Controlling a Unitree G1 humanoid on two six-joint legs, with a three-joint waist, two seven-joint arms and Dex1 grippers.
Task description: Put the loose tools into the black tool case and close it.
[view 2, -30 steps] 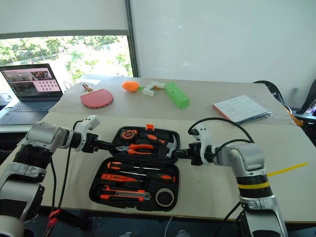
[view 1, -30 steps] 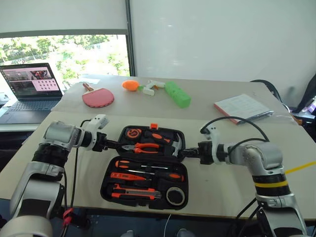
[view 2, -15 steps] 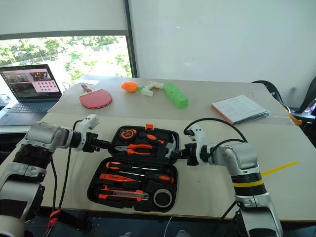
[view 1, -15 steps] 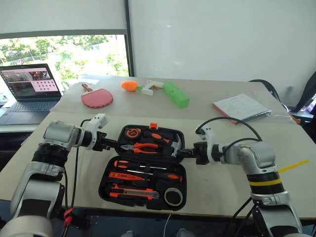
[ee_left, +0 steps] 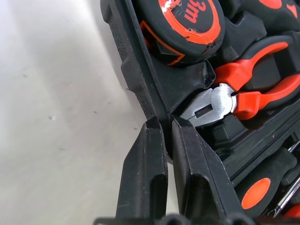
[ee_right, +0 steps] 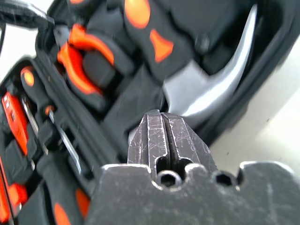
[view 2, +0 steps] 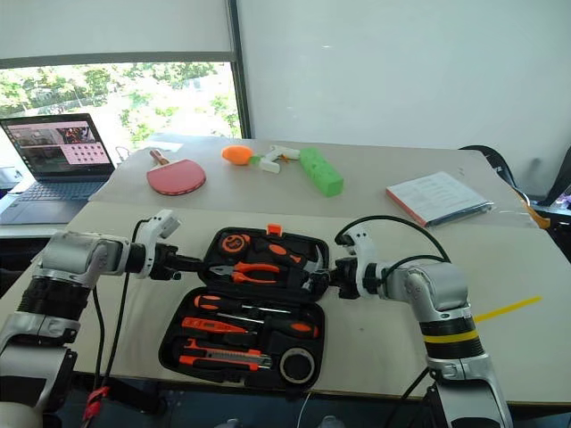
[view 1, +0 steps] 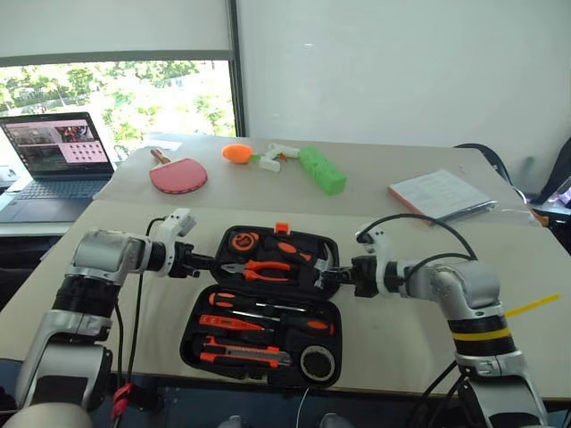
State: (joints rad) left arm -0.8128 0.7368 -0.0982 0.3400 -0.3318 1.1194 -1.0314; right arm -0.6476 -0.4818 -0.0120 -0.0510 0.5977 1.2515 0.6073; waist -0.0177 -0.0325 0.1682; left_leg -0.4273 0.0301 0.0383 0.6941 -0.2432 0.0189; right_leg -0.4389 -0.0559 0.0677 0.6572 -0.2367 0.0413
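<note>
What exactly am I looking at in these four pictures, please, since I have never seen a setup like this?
This is a humanoid robot with two arms, each ending in an end effector of two black fingers. The two wide pictures come from a stereo camera on its head, looking down over a table. The two close-ups come from cameras on its wrists, looking along the fingers.

On the table lies an open black tool case with tools seated in its slots: pliers, screwdrivers, a utility knife, a tape roll. The left end effector is shut at the lid's left edge; the right end effector is shut at its right edge, near a hammer head. Whether either truly pinches the rim is hard to tell.

Farther back are a red paddle, a green block, a notebook and a laptop.
</note>
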